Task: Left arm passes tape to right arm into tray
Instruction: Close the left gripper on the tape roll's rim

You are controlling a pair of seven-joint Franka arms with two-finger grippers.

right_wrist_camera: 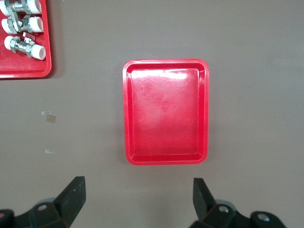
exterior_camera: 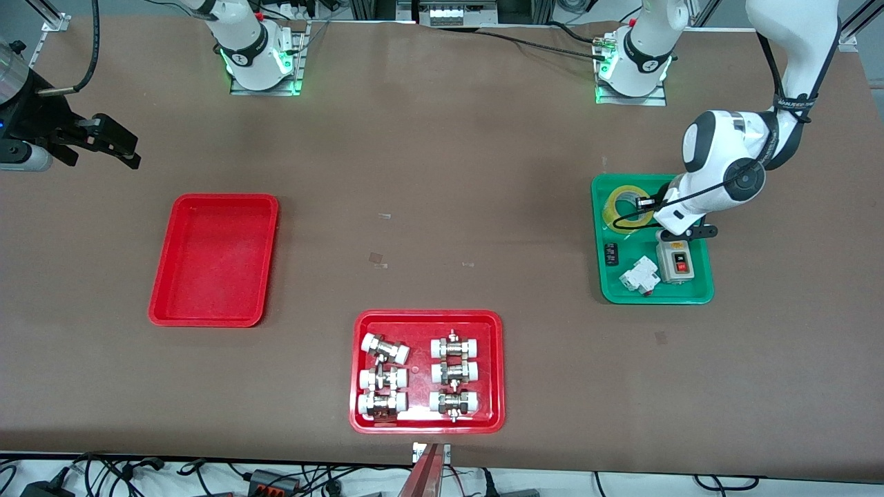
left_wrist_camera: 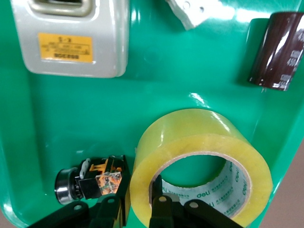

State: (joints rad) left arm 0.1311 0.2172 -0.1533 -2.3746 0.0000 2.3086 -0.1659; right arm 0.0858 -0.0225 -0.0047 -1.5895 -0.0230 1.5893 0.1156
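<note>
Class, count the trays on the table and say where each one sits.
3: plain red tray toward the right arm's end; red fittings tray nearest the front camera; green tray toward the left arm's end.

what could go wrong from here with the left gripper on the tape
1. The left gripper straddles the wall of the tape low at one edge, so the roll may tilt or slip when lifted.
2. A small black-and-orange part lies beside the outer finger and might get nudged in the green tray.
3. The right gripper waits open over the table near the red tray, so the handover needs a long carry.
</note>
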